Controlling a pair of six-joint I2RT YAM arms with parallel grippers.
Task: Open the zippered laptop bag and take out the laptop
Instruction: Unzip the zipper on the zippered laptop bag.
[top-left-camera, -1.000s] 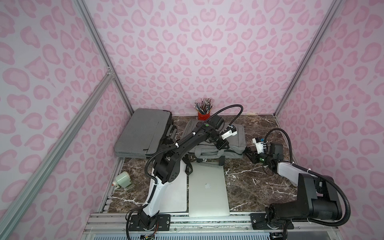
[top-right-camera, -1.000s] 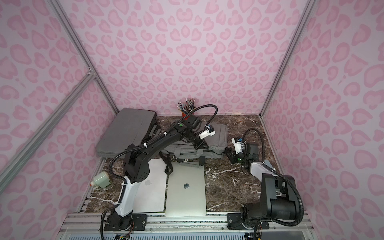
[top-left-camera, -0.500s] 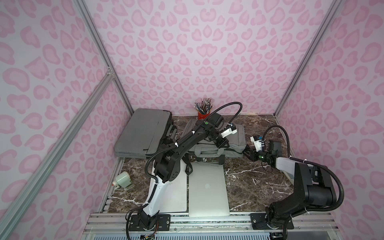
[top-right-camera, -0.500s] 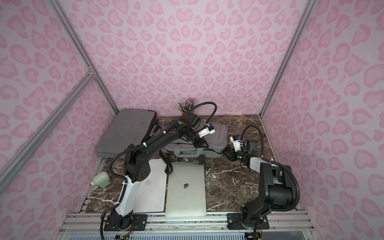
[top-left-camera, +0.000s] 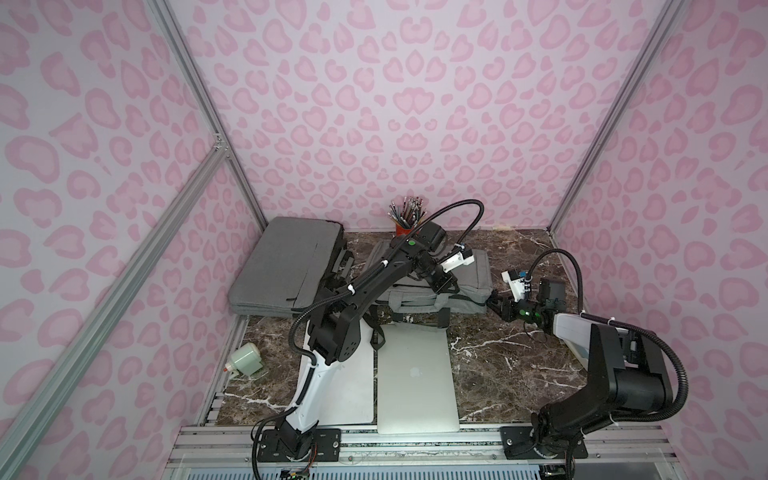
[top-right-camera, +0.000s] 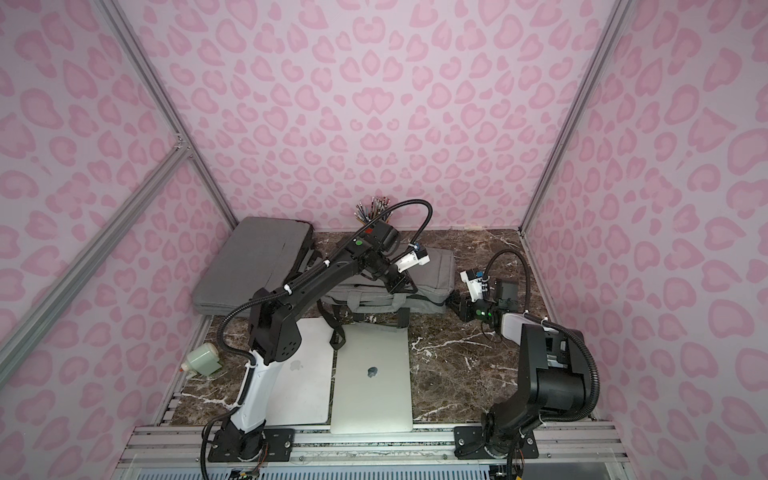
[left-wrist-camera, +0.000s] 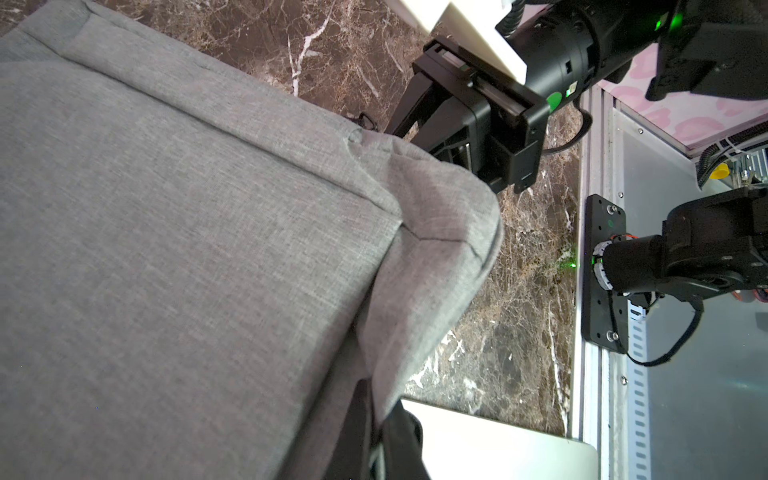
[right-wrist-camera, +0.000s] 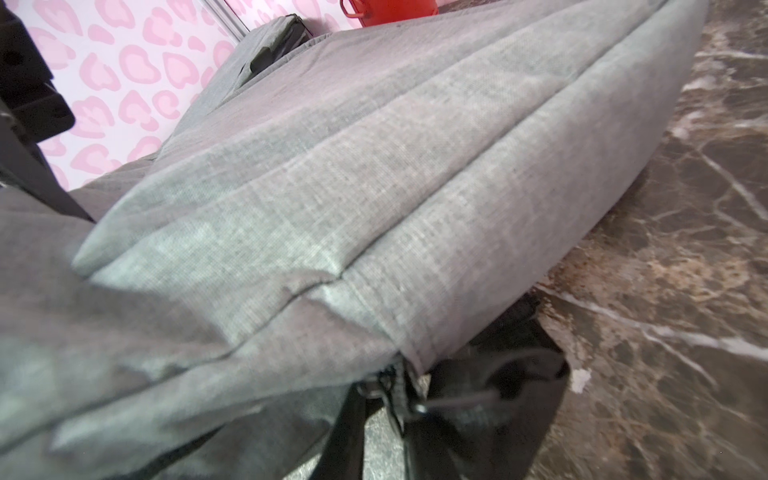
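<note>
Resting on veined marble tabletop (top-left-camera: 498, 365), laptop bag (top-left-camera: 473, 282), pink leopard-print walls (top-left-camera: 395, 104)

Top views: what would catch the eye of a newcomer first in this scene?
The pink spotted walls strike first, rising all around the dark marble table. In the middle of it, the left gripper is on top of a grey laptop bag and the right gripper is at the bag's corner. Two silver laptops lie closed at the front edge.
</note>
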